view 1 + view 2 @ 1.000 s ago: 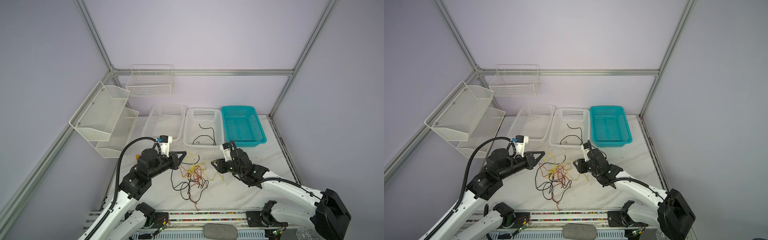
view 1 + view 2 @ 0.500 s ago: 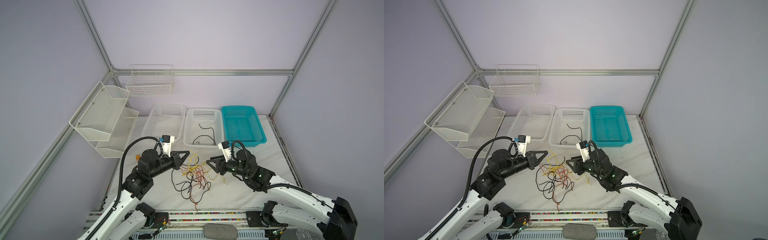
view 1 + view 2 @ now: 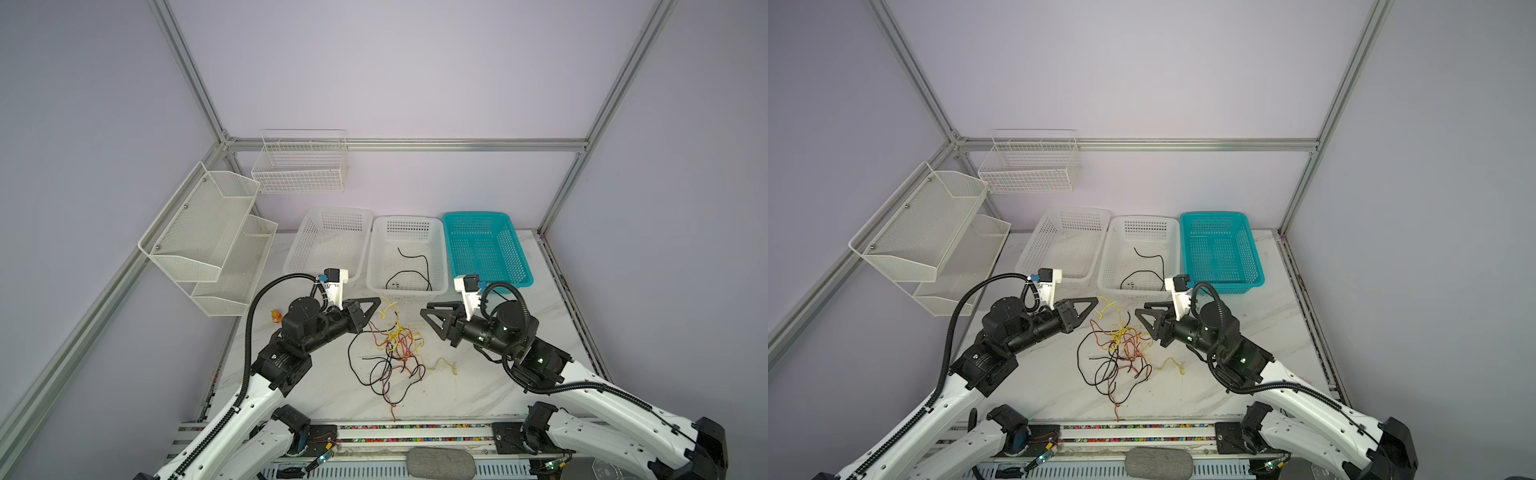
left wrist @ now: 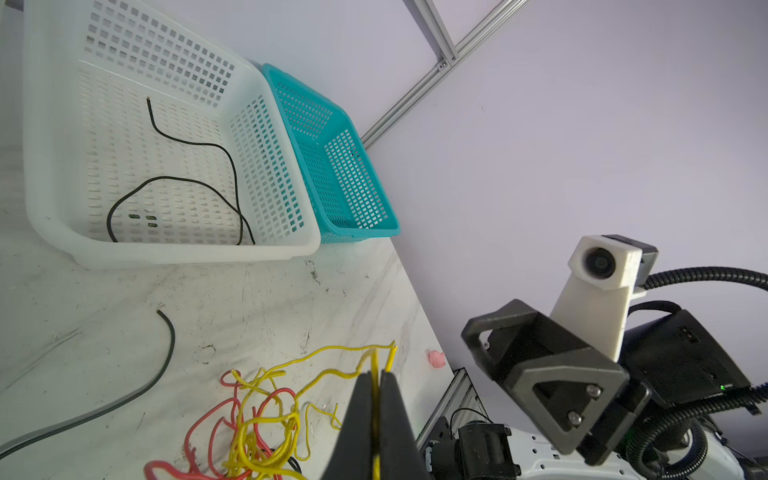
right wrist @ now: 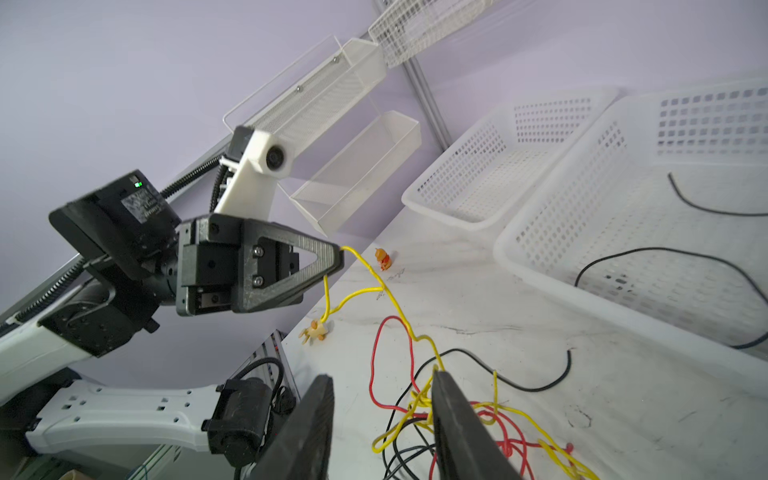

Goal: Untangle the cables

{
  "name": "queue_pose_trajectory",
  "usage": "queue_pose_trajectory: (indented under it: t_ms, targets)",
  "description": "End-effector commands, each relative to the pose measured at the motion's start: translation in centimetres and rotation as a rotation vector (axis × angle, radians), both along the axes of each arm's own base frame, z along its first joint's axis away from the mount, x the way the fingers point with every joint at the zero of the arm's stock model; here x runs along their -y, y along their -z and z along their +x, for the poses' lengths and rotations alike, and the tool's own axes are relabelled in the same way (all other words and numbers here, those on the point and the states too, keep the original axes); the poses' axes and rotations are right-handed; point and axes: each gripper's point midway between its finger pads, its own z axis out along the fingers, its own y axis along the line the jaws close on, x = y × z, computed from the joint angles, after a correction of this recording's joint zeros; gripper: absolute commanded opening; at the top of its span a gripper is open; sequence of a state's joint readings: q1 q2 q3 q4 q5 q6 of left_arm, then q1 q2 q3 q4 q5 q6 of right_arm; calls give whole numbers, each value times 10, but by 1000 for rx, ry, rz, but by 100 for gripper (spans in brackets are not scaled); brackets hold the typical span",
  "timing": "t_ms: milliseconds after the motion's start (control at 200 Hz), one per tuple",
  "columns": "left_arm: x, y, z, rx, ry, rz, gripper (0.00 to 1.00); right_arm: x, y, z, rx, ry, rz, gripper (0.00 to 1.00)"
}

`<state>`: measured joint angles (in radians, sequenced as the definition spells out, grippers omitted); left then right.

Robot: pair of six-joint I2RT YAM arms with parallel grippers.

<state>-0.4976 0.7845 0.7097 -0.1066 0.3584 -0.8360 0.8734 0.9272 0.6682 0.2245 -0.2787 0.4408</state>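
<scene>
Out on the counter point(image 3: 478, 386), left hand point(image 4: 376, 374) is clamped on a yellow cable point(image 4: 376, 361) off the tangled cables point(image 3: 395, 349). Just right of them, right hand point(image 5: 382, 378) sits with jaws apart.

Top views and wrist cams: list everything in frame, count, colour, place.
cable tangle: one heap, black, yellow, red-orange, table centre
yellow cable: one, from heap into left gripper
loose yellow cable: one, right of heap
black cables: apparently two, in middle white basket
white baskets: two, table rear, left and middle
teal basket: one, rear right
wire rack: one, white, back wall
mesh shelf: one, two-tier, white, left wall
figurines: two, one orange, one tan-orange, table left
pink bit: one, near table edge
grey pad: one, front rail
table: one, white marbled
left gripper: shut on yellow cable
right gripper: open, at heap's right side
</scene>
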Motion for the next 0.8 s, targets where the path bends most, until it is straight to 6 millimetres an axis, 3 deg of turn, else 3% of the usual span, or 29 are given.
queue_pose_trajectory:
  t_ms: [0, 75, 390, 520, 545, 795]
  targets:
    - [-1, -19, 3, 52, -15, -57, 0, -25, 12, -24, -16, -104, 12, 42]
    - [0, -17, 5, 39, -19, -59, 0, -39, 23, -31, -11, -109, -30, 42]
    - [4, -8, 9, 14, -21, -43, 0, -93, 62, -24, 27, -20, -248, 41]
    - [5, -8, 9, 13, -22, -42, 0, -98, 64, -3, 44, 102, -301, 41]
    - [5, -7, 8, 11, -21, -41, 0, -101, 74, 2, 41, 118, -334, 41]
    - [3, -12, 6, 27, -25, -31, 0, -103, 99, 24, 35, 230, -452, 41]
